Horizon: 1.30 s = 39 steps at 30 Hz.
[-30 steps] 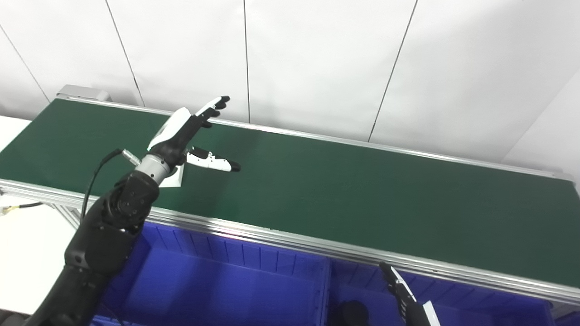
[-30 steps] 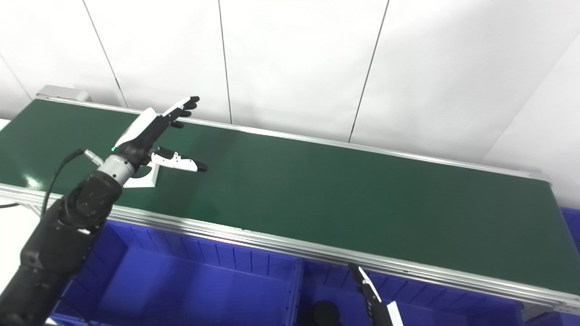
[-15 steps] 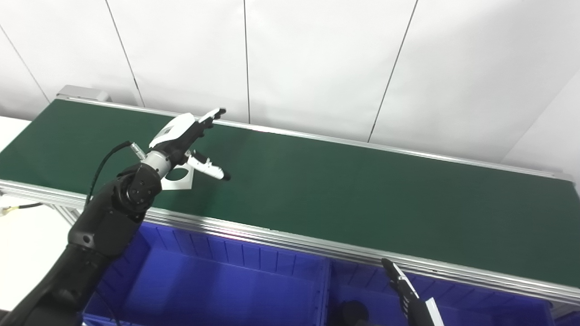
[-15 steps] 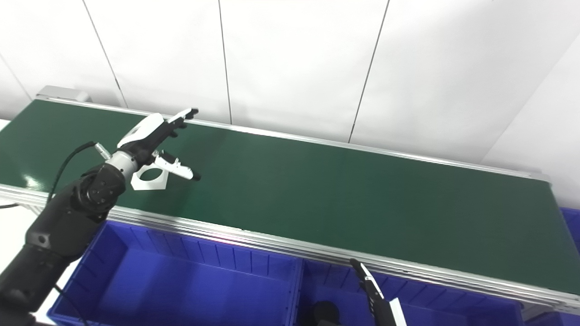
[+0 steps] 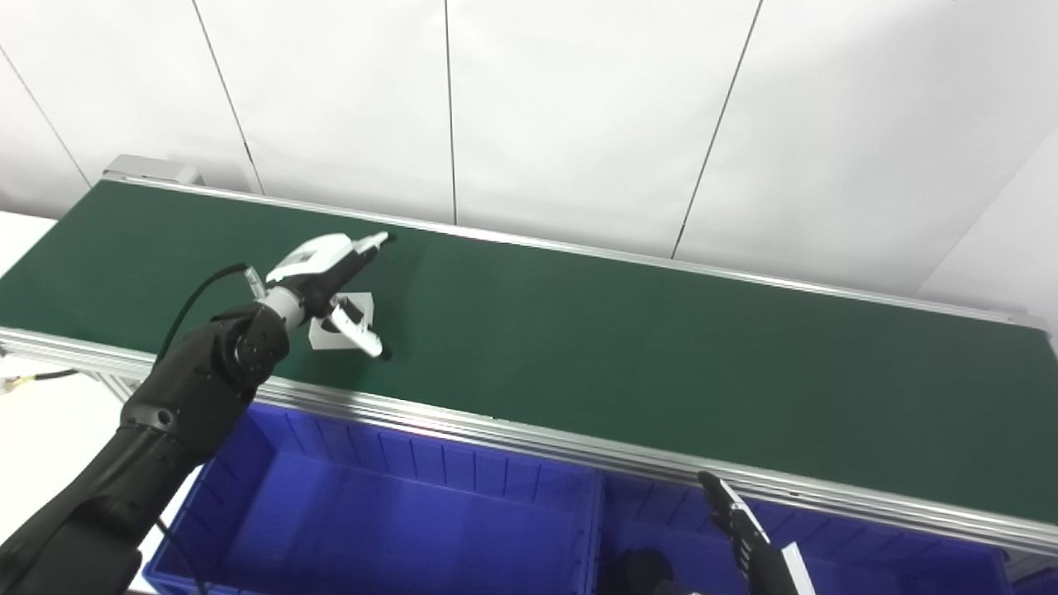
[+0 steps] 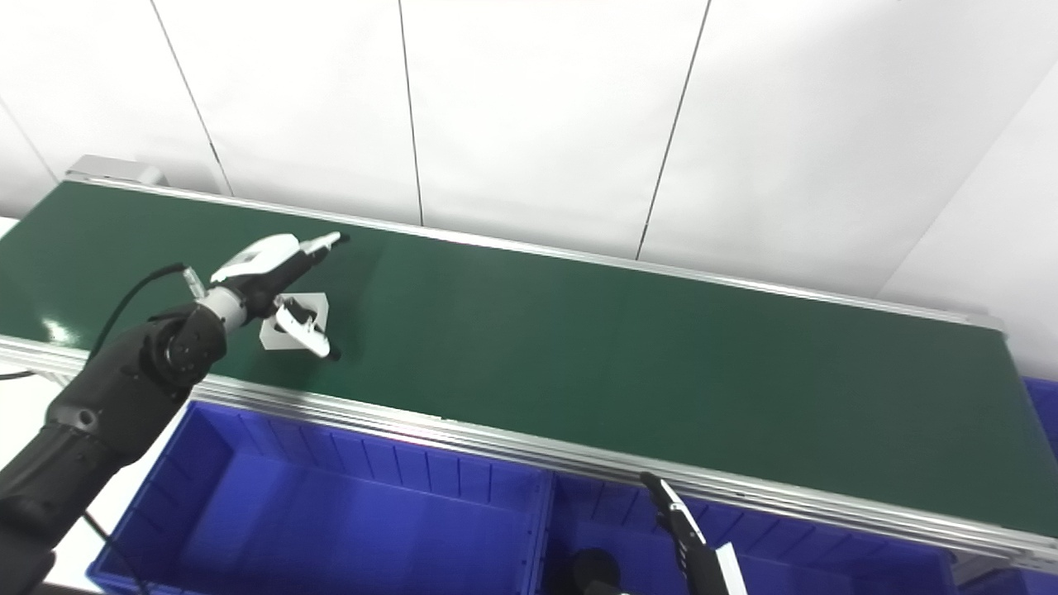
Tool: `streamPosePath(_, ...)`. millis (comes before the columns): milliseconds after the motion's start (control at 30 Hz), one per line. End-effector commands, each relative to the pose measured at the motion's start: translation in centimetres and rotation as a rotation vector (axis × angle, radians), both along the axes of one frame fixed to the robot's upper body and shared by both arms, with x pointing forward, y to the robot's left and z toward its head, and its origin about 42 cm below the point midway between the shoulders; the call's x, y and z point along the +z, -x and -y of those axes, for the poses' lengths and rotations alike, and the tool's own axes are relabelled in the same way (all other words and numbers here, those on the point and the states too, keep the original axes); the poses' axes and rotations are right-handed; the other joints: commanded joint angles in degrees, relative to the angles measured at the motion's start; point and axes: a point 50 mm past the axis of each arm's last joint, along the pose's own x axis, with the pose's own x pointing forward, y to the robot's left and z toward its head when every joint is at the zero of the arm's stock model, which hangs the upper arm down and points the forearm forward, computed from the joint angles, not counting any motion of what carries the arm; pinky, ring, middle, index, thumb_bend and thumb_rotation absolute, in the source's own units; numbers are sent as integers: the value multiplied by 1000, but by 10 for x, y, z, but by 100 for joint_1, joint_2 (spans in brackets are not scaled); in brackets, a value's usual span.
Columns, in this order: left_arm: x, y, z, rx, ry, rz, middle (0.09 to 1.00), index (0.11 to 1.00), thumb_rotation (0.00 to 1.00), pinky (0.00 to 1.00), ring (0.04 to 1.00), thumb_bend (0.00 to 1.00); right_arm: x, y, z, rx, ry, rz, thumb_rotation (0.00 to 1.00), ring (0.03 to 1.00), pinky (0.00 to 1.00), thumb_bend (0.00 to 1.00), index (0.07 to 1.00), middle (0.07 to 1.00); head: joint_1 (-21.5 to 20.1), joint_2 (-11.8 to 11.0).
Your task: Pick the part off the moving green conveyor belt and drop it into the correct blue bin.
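Observation:
The part [image 5: 364,304] is a flat white plate with a round hole, lying on the green conveyor belt [image 5: 661,372] near its left front edge. My left hand [image 5: 318,266] is open and low over the part. Its fingers [image 5: 368,242] reach past the part's far side and its thumb [image 5: 357,334] lies across the near side. It has no hold on the part. My right hand [image 5: 748,537] shows only at the bottom edge, fingers straight and pointing up, holding nothing, over the right blue bin [image 5: 893,554]. The part also shows in the right eye view [image 6: 318,306].
A left blue bin [image 5: 430,463] sits below the belt's aluminium front rail [image 5: 537,434], next to the right bin. A dark round object [image 5: 649,570] lies in the right bin. A white panelled wall stands behind the belt. A white surface [image 5: 50,446] is at the far left.
The part has travelled right along the belt. My left hand has come down toward it, and the thumb has swung down over it. The right hand has hardly moved.

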Motion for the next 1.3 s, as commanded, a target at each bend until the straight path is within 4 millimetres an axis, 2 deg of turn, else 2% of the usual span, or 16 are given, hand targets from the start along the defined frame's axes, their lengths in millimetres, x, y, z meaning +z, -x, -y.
streamPosePath(0, 31, -18, -10, -6, -49, 106, 1000, 1000, 132, 976, 999, 943, 12, -5, 1, 14, -1, 72, 397, 938, 925, 938, 906, 932, 5, 0)
streamPosePath(233, 18, -20, -6, 11, -60, 88, 993, 986, 84, 925, 985, 933, 12, -5, 2, 9, -6, 77, 400, 934, 914, 938, 906, 930, 78, 23)
streamPosePath(300, 14, -19, -5, 32, -40, 85, 975, 971, 33, 902, 965, 910, 12, -4, 2, 7, -15, 76, 384, 940, 924, 932, 905, 933, 91, 25)
streamPosePath(433, 5, -17, -1, 66, 4, 83, 939, 951, 2, 791, 889, 852, 13, -3, 3, 3, -13, 77, 378, 945, 939, 922, 903, 936, 108, 38)
streamPosePath(500, 4, -17, 2, 61, 8, 100, 904, 927, 0, 733, 830, 791, 13, -3, 4, 3, -14, 80, 378, 947, 933, 919, 903, 937, 118, 41)
streamPosePath(533, 3, -17, 4, 57, 10, 110, 862, 906, 0, 642, 732, 725, 13, -3, 4, 3, -16, 80, 378, 942, 923, 917, 904, 935, 127, 50)
streamPosePath(567, 3, -18, 5, 55, 11, 116, 795, 885, 0, 556, 603, 605, 13, -3, 4, 3, -17, 80, 379, 939, 916, 918, 905, 934, 127, 50)
streamPosePath(600, 3, -19, 7, 55, 6, 125, 760, 874, 0, 512, 536, 544, 13, -3, 4, 1, -17, 81, 380, 938, 912, 919, 905, 934, 132, 55)
streamPosePath(633, 3, -20, 8, 56, 1, 131, 630, 827, 0, 417, 494, 524, 14, -3, 4, 0, -18, 82, 380, 933, 910, 917, 903, 930, 132, 55)
streamPosePath(667, 3, -21, 9, 53, -14, 139, 549, 798, 0, 358, 468, 512, 14, -3, 4, -1, -18, 86, 379, 929, 909, 916, 901, 928, 141, 68)
streamPosePath(800, 4, -22, 12, 28, -41, 172, 478, 581, 0, 340, 394, 495, 15, -3, 4, 1, -20, 92, 383, 927, 901, 910, 898, 923, 143, 77)
streamPosePath(867, 5, -23, 13, 27, -44, 178, 488, 543, 0, 349, 390, 497, 15, -3, 4, -1, -28, 86, 379, 933, 910, 908, 899, 928, 146, 77)
streamPosePath(933, 6, -24, 15, 24, -42, 168, 503, 530, 0, 399, 399, 498, 14, -4, 3, -5, -31, 84, 381, 934, 920, 914, 900, 930, 152, 75)
streamPosePath(1067, 8, -24, 18, -8, -31, 146, 499, 520, 0, 408, 413, 500, 14, -5, 3, -3, -29, 88, 382, 930, 919, 910, 900, 927, 128, 72)
streamPosePath(1200, 12, -23, 21, -23, -14, 179, 499, 519, 0, 395, 412, 501, 14, -5, 2, -4, -24, 88, 387, 927, 911, 908, 901, 926, 109, 78)
streamPosePath(1267, 19, -20, 24, -17, 34, 239, 479, 535, 0, 347, 389, 498, 14, -4, 2, -5, -23, 92, 391, 929, 907, 909, 900, 926, 79, 89)
